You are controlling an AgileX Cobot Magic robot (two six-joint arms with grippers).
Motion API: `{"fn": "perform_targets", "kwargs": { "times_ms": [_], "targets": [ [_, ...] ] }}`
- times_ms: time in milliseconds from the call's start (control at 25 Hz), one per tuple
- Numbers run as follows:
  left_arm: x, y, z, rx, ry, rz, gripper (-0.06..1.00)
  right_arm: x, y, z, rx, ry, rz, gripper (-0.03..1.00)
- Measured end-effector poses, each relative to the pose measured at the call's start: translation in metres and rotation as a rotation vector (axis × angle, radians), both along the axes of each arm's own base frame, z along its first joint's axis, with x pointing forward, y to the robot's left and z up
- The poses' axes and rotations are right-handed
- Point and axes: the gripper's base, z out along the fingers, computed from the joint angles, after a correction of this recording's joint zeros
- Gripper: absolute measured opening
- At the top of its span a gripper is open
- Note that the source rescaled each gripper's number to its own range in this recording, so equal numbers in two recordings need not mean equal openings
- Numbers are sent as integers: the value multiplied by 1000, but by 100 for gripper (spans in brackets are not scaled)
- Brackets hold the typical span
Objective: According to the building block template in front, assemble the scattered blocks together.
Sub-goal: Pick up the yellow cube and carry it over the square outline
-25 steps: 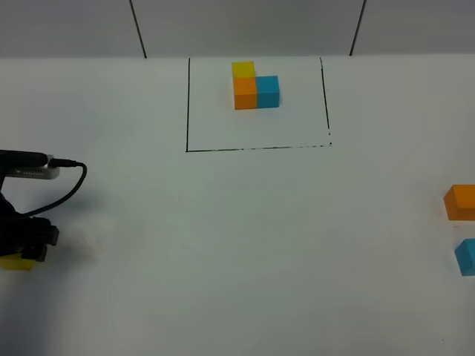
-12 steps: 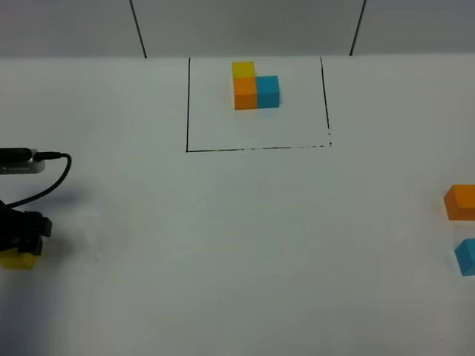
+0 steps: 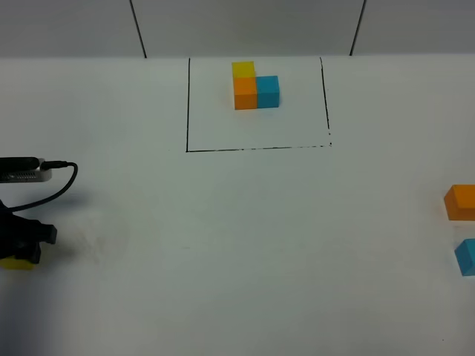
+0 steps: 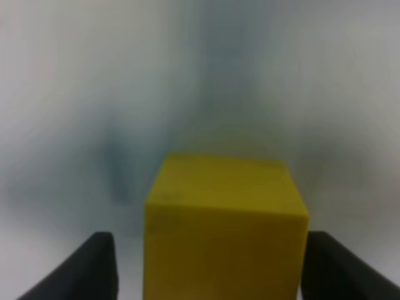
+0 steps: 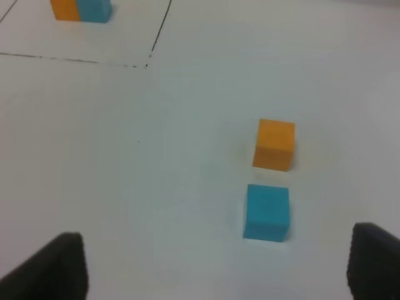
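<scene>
The building block template (image 3: 255,87), a cluster of yellow, orange and blue cubes, stands inside a black-line rectangle (image 3: 187,111) at the back of the white table. Of the scattered blocks, the yellow cube (image 3: 16,262) lies at the far left edge. My left gripper (image 3: 24,241) is low over it. In the left wrist view the yellow cube (image 4: 225,231) sits between the open fingers (image 4: 94,269), with a gap on one side. The orange cube (image 3: 462,202) and the blue cube (image 3: 467,256) lie at the far right. My right gripper (image 5: 219,256) is open and empty, short of the blue cube (image 5: 267,212) and the orange cube (image 5: 274,144).
A black cable (image 3: 52,189) loops off the left arm above the table. The rectangle's dashed front line (image 3: 260,147) runs across the table's middle back. Part of the template (image 5: 81,9) shows in the right wrist view. Grey wall panels stand behind the table.
The left arm's upper part and cable shifted slightly left, then back right. The gripper stayed low over the yellow cube, which has not moved. The orange and blue cubes are unchanged.
</scene>
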Motion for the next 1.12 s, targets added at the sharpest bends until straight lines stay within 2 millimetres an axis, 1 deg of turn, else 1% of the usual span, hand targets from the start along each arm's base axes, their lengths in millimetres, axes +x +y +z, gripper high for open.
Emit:
{"fn": "perform_targets", "kwargs": {
  "times_ms": [40, 80, 200, 280, 360, 400, 520, 600, 680, 760, 840, 920, 960, 1120],
  "targets": [
    [0, 0, 0, 0, 0, 0, 19, 0, 0, 0, 0, 0, 0, 73],
    [0, 0, 0, 0, 0, 0, 1, 0, 0, 0, 0, 0, 0, 73],
    [1, 0, 1, 0, -5, -2, 0, 0, 0, 0, 0, 0, 0, 73],
    [5, -1, 4, 3, -10, -17, 0, 0, 0, 0, 0, 0, 0, 73],
    [15, -7, 14, 13, -8, -84, 0, 0, 0, 0, 0, 0, 0, 73],
    [21, -15, 20, 20, -11, -152, 0, 0, 0, 0, 0, 0, 0, 73],
    [40, -49, 43, 44, -14, -415, 0, 0, 0, 0, 0, 0, 0, 73],
    [53, -77, 57, 60, -31, -587, 0, 0, 0, 0, 0, 0, 0, 73],
    [71, -102, 69, 70, -39, -696, 0, 0, 0, 0, 0, 0, 0, 73],
    [86, -126, 73, 78, -3, -786, 0, 0, 0, 0, 0, 0, 0, 73],
    [103, -148, 75, 87, 34, -862, 0, 0, 0, 0, 0, 0, 0, 73],
    [118, -171, 66, 94, 97, -943, 0, 0, 0, 0, 0, 0, 0, 73],
    [126, -182, 62, 98, 109, -983, 0, 0, 0, 0, 0, 0, 0, 73],
    [149, -230, 51, 113, 127, -1148, 0, 0, 0, 0, 0, 0, 0, 73]
  ]
}}
